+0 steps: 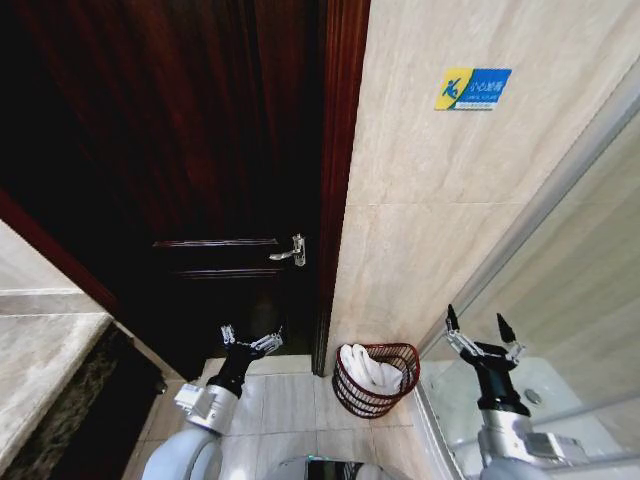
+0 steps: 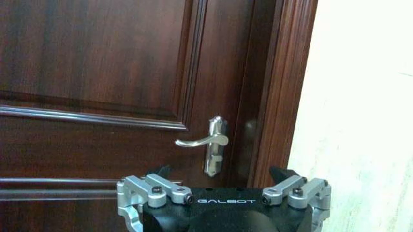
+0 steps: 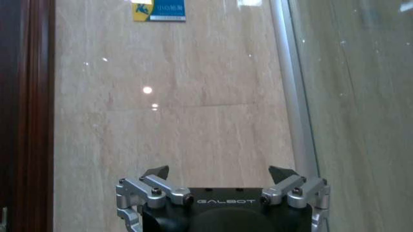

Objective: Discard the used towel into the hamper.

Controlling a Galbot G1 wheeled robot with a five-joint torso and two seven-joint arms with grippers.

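Already towel (image 1: 370,367) in hamper (image 1: 392,398) (base hidden).

Bathroom: marble-tiled wall (image 1: 430,200), glass shower screen (image 1: 590,250).

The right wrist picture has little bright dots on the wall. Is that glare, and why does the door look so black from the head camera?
Yes: in the right wrist view the glossy tile wall mirrors lamps as small bright spots. In the head view the wooden door sits in deep shadow, with its handle catching light; the lines bow, like a wide lens. In the left wrist view the wall looks washed out.
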